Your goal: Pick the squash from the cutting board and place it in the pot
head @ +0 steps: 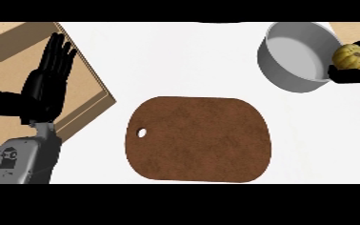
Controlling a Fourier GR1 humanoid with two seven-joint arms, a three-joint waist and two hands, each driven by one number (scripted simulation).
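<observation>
Counter [197, 57], far right: squash [348, 55] half offscreen

A kitchen is showing here: a brown cutting board [200, 140] is lying near centre on a white counter [183, 57], and a grey pot [275, 71] is sitting far right.

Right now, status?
Left hand open, resting at left. Right hand holds squash at right rim of pot, off cutting board, not yet in. Nothing between.

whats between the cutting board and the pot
Nothing: in the head view, only bare white counter lies between the cutting board and the pot.
</observation>
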